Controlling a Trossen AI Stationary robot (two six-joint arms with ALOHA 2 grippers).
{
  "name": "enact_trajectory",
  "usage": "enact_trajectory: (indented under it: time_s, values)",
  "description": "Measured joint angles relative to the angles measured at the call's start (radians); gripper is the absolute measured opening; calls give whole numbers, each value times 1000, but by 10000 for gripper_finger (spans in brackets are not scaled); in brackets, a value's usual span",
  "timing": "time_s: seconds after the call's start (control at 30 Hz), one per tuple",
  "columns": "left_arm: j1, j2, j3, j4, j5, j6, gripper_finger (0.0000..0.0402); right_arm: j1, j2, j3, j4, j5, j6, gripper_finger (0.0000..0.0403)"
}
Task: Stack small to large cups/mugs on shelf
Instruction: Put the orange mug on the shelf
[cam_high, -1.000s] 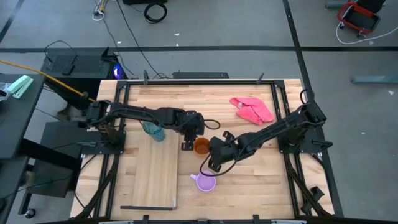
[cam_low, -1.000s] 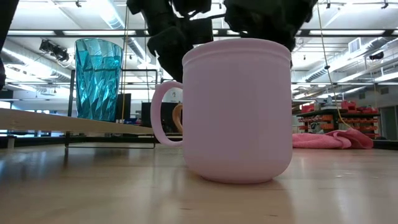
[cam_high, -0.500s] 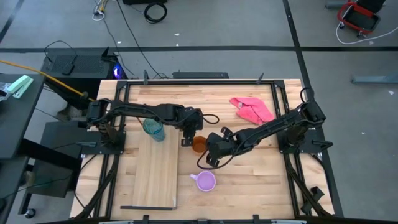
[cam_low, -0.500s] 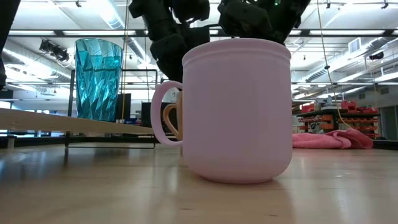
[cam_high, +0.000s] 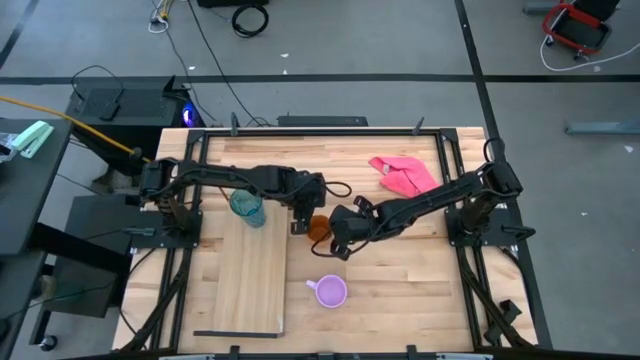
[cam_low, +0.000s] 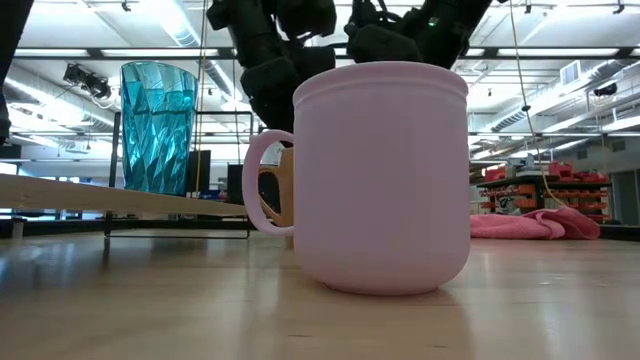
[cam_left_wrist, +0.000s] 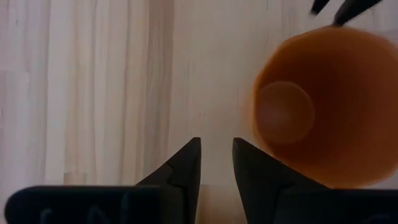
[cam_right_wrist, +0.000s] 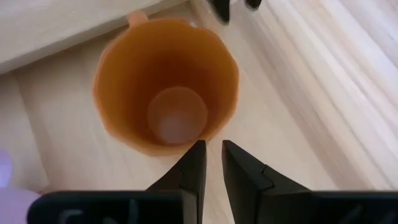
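The squat orange mug (cam_high: 318, 228) stands upright on the table just right of the shelf board (cam_high: 250, 280). It also shows in the left wrist view (cam_left_wrist: 317, 106) and the right wrist view (cam_right_wrist: 168, 87). The teal tumbler (cam_high: 247, 208) stands on the shelf's far end. The lilac mug (cam_high: 331, 291) stands on the table nearer the front. My left gripper (cam_high: 299, 228) is part open and low at the orange mug's left side (cam_left_wrist: 216, 155). My right gripper (cam_high: 334, 240) is part open and low at its right near side (cam_right_wrist: 212, 155). My right gripper's parted fingertips (cam_right_wrist: 200, 152) stand right beside the orange mug's outer wall (cam_right_wrist: 180, 148), coming from the table's right and slanting down. I cannot tell whether they touch it. My left gripper touches nothing that I can see.
A pink cloth (cam_high: 405, 175) lies at the far right of the table. In the low view the lilac mug (cam_low: 385, 180) fills the front and hides most of the orange mug (cam_low: 272, 195). The tumbler (cam_low: 157, 125) stands on the shelf (cam_low: 100, 197).
My right gripper has gone from beside the lilac mug toward the table's far edge, up to the orange mug. The orange mug has shifted a little toward the shelf; more of it now shows left of the lilac mug in the low view.
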Motion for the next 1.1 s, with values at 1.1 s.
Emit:
enact_trajectory:
  time_s: [1.1]
  values:
    - [56, -1, 50, -39, 207, -6, 108, 335, -43, -115, -243, 49, 415, 59]
